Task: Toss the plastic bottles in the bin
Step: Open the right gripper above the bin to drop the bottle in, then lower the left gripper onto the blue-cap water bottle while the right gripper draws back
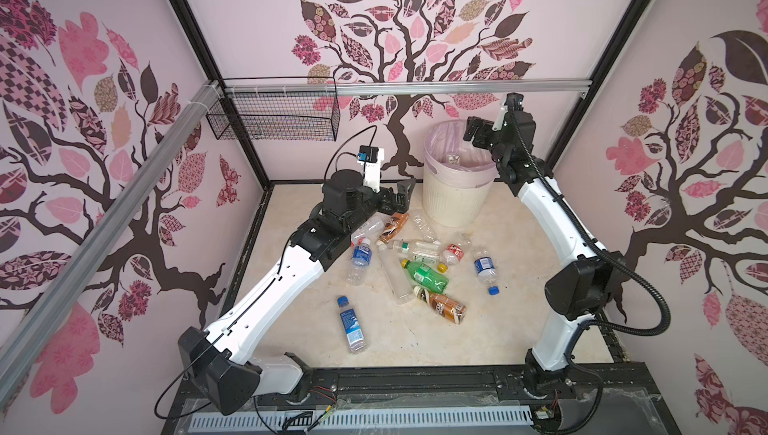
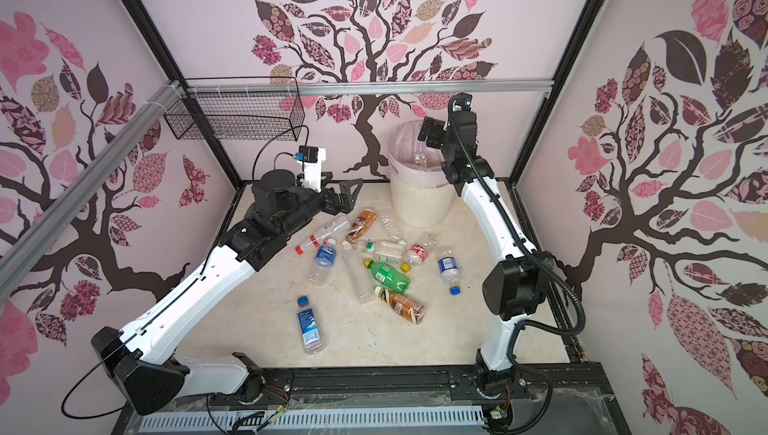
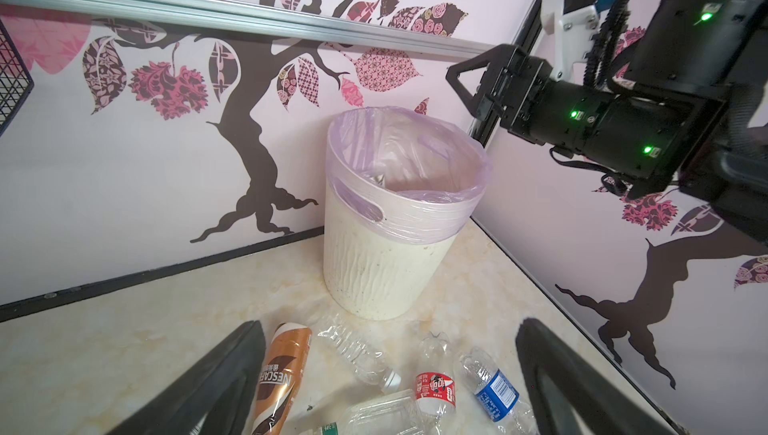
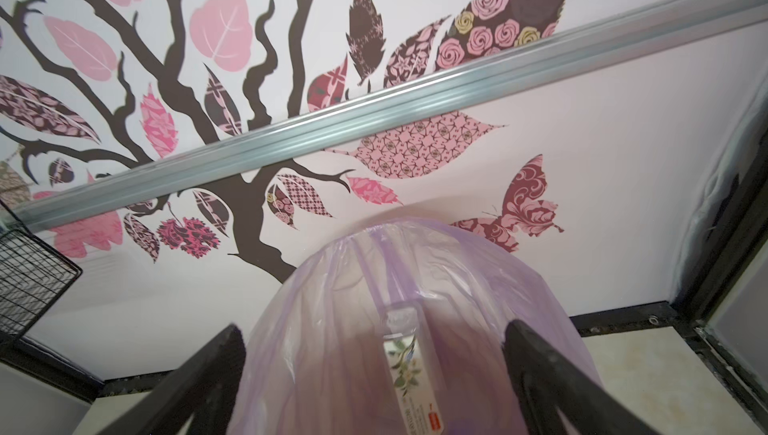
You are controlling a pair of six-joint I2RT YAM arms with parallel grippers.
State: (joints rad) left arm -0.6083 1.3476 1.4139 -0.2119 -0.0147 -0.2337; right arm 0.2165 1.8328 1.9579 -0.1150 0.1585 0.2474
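The bin [image 1: 453, 200] stands at about 1 o'clock on the table [image 1: 291, 329]; the right gripper [image 1: 474, 133] hangs over its mouth, toward the 1 o'clock side of the rim, jaws spread wide and holding nothing; straight below them in the right wrist view a clear bottle with a flowered label [image 4: 401, 354] lies inside the pink liner [image 4: 311, 350], so at least one bottle is in.

The rest is not done: roughly eleven plastic bottles [image 1: 424, 276] lie on the table, most in a loose heap at the bin's 7 o'clock, with a blue-labelled one [image 1: 351, 323] apart at the heap's 7 o'clock; the left gripper [image 1: 403, 196] hovers at the heap's 12 o'clock, jaws wide and empty, high above the bottles; by this count the task looks barely begun.
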